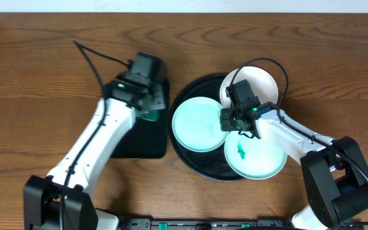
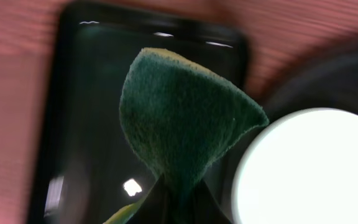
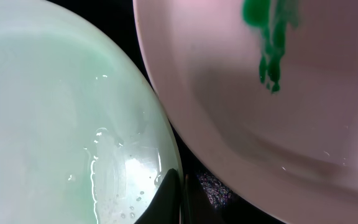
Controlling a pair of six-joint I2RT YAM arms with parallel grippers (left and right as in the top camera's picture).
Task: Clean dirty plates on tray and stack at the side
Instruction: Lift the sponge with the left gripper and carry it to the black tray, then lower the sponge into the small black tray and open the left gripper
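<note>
- One rectangular black tray (image 1: pixel 139 137) sits left of centre on the wooden table (image 1: pixel 43 64). The left gripper (image 1: pixel 147 99) is above it, fingers pinched tight on a green sponge (image 2: pixel 179 118) that fans out from the grip.
- Round black tray (image 1: pixel 190 156) lies just to its right and carries all three plates.
- Pale-mint plate (image 1: pixel 197 124) is on that tray's left side, wet, with no smear showing.
- Right gripper (image 1: pixel 238 120) is mid-tray, fingers closed on the rim of the pale-mint plate, at the gap between two plates.
- White plate (image 1: pixel 260 160) sits front right, with a green smear (image 1: pixel 241 150) on it.
- Second white plate (image 1: pixel 260 80) sits back right.
</note>
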